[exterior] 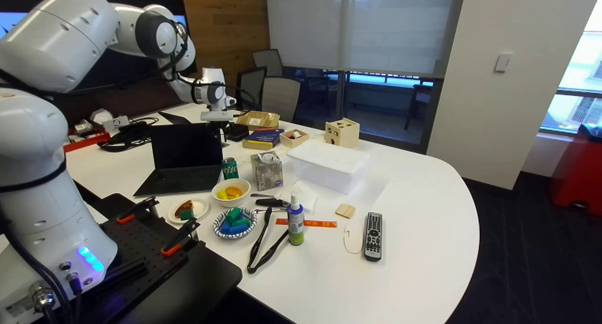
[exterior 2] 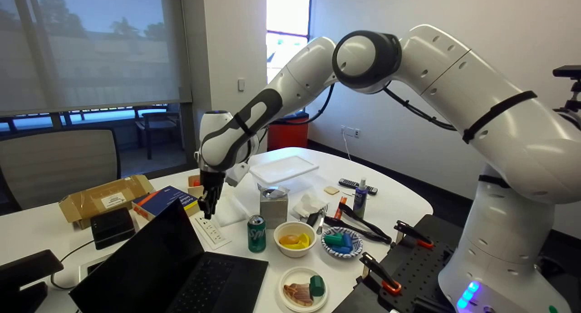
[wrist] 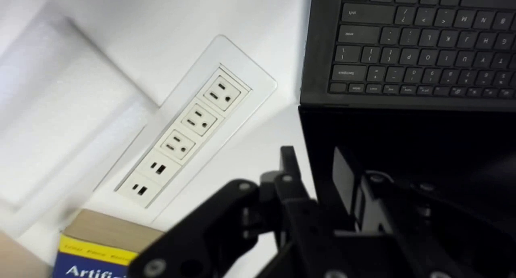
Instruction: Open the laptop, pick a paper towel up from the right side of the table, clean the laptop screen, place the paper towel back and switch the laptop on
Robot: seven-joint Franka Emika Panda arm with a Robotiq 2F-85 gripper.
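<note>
The laptop stands open on the white table, its black laptop screen raised and dark. My gripper points down beside the screen's side edge. Its fingers are apart with nothing held between them. In the wrist view one finger is over the table and the other over the dark screen; I cannot tell if either touches it. A crumpled white sheet, likely the paper towel, lies on the table near the tissue box.
A green can and a tissue box stand beside the laptop. A white bowl and a plate are in front. A power strip, a blue book and a lidded plastic box are near the gripper.
</note>
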